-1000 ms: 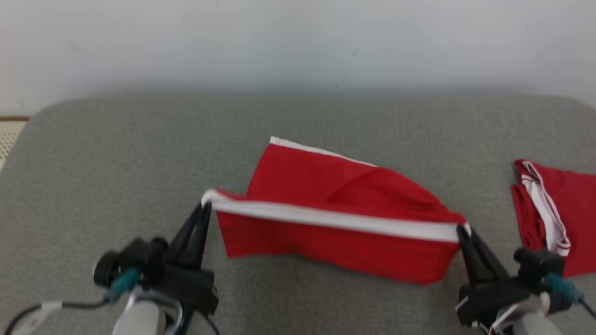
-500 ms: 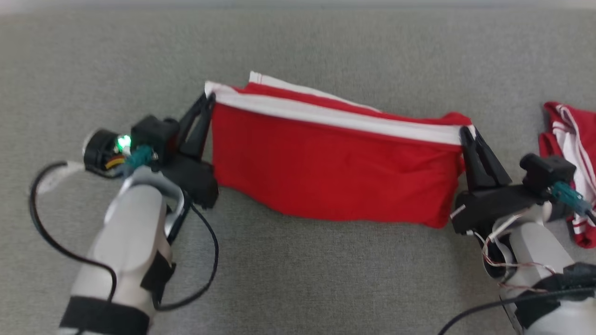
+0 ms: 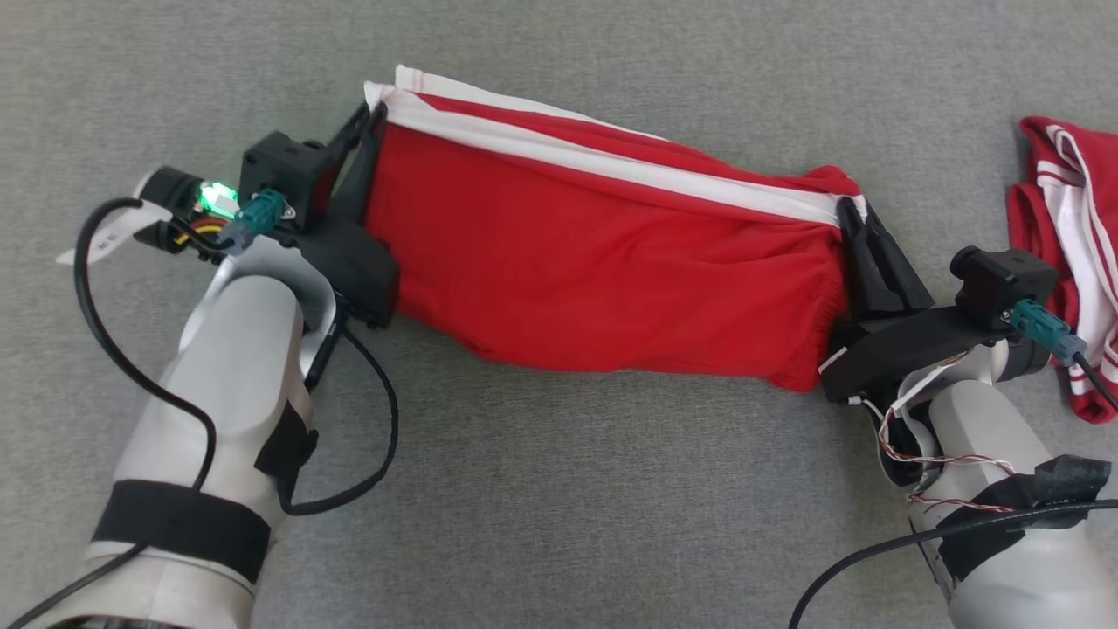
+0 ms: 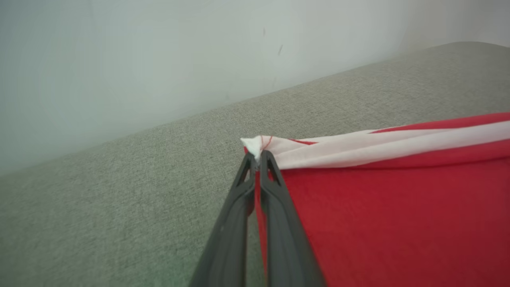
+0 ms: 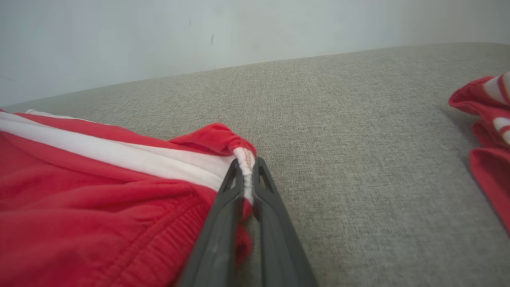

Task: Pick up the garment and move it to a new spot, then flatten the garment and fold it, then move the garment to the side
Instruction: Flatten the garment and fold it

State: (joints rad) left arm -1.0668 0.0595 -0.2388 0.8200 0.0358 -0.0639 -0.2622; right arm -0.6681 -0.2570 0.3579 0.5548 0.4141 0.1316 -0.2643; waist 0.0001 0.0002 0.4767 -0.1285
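The garment [image 3: 603, 262] is red with a white band along its far edge, folded over on itself and stretched flat across the grey cushion between my arms. My left gripper [image 3: 374, 112] is shut on its far-left white corner, seen up close as the garment [image 4: 398, 207] pinched at the left gripper [image 4: 258, 154]. My right gripper [image 3: 849, 208] is shut on the far-right corner, where the garment [image 5: 99, 191] bunches slightly at the right gripper [image 5: 247, 161]. A second white hem layer peeks out behind the band at the left end.
Another red and white piece of clothing [image 3: 1070, 253] lies crumpled at the right edge of the grey cushion [image 3: 559, 489], also seen as clothing [image 5: 490, 131] to the right of my right fingers. A pale wall [image 4: 159, 59] rises behind the cushion.
The head camera has tilted down, so the wall has left its picture. Both grippers have carried the banded edge away from me over the far half, so the garment now lies doubled.
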